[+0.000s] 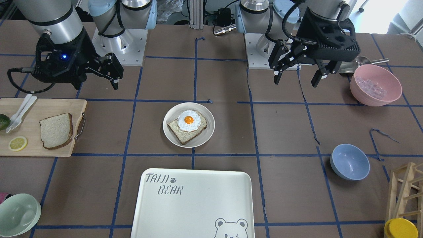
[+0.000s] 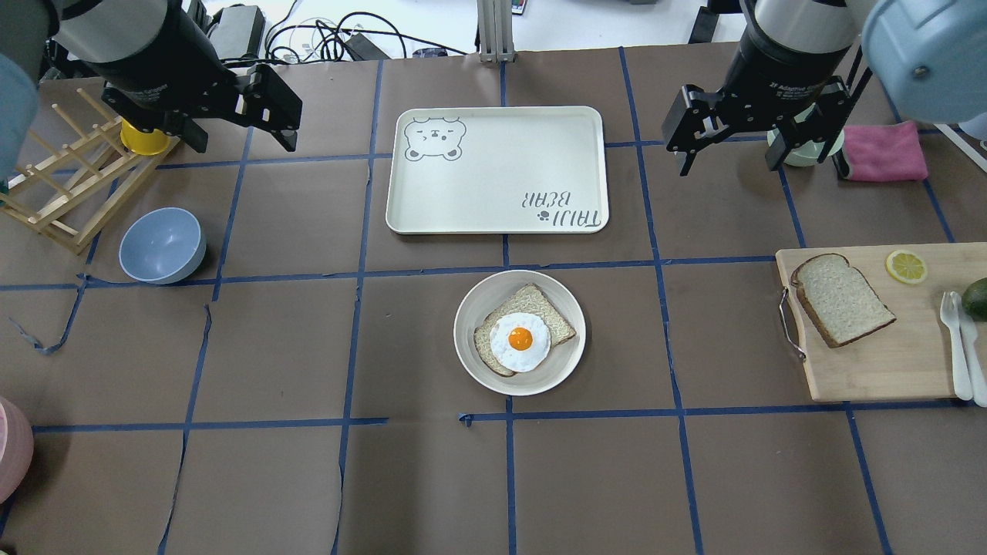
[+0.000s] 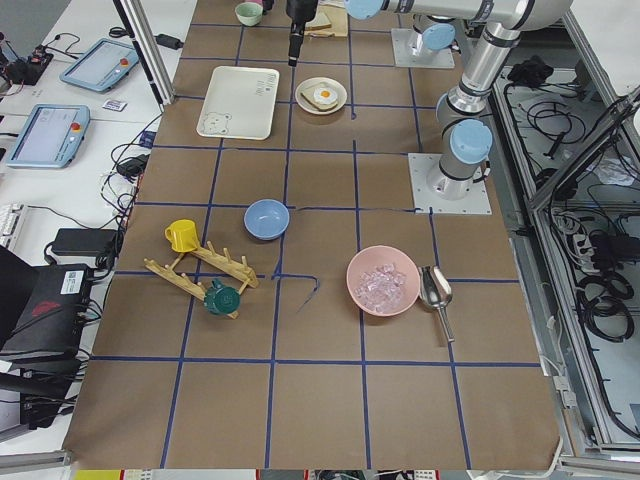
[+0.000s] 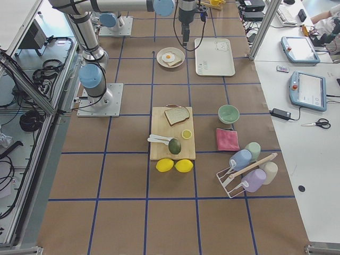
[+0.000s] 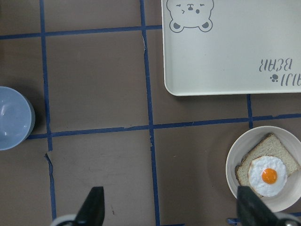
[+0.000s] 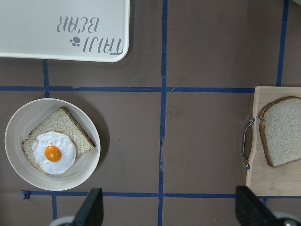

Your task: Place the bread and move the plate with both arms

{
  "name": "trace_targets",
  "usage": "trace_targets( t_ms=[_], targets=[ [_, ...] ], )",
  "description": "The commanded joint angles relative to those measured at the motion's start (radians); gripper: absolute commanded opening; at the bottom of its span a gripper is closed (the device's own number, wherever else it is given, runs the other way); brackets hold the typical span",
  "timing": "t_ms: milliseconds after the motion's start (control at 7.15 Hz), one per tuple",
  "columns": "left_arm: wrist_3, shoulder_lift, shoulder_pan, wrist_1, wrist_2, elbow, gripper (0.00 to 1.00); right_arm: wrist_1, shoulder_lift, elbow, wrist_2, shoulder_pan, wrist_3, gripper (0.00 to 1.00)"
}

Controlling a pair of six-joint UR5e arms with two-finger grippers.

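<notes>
The plain bread [image 1: 56,130] lies on a wooden cutting board [image 1: 49,107] at the table's right end; it also shows in the overhead view [image 2: 842,299] and the right wrist view [image 6: 282,132]. The off-white plate [image 1: 169,132] sits mid-table [image 2: 472,308] and holds a bread slice topped with a fried egg [image 1: 189,120]. My left gripper [image 1: 297,79] hangs open and empty above the table [image 2: 240,139], well away from the plate [image 5: 233,160]. My right gripper [image 2: 729,158] is open and empty, high between the plate [image 6: 19,122] and the board.
The cream "TAIJI BEAR" tray [image 2: 501,123] lies beyond the plate. A blue bowl [image 2: 162,245], a wooden rack [image 2: 54,193] and a pink bowl [image 1: 376,85] are on the left side. A lemon slice [image 2: 906,267], cutlery and an avocado share the board. A pink cloth [image 2: 887,150] lies behind it.
</notes>
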Motion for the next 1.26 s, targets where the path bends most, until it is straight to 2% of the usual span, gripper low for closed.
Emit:
trace_targets(
  t_ms=[0, 280, 1119],
  targets=[
    [-0.028, -0.064, 0.002, -0.048, 0.036, 0.096, 1.0, 0.002, 0.0, 0.0, -0.001, 0.0, 0.0, 1.0],
    [-0.033, -0.101, 0.002, -0.051, 0.038, 0.141, 1.0, 0.003, -0.002, 0.0, -0.002, 0.0, 0.0, 1.0],
    [-0.031, -0.1, 0.001, -0.044, 0.026, 0.126, 1.0, 0.032, -0.018, 0.003, -0.002, 0.0, 0.0, 1.0]
  ],
)
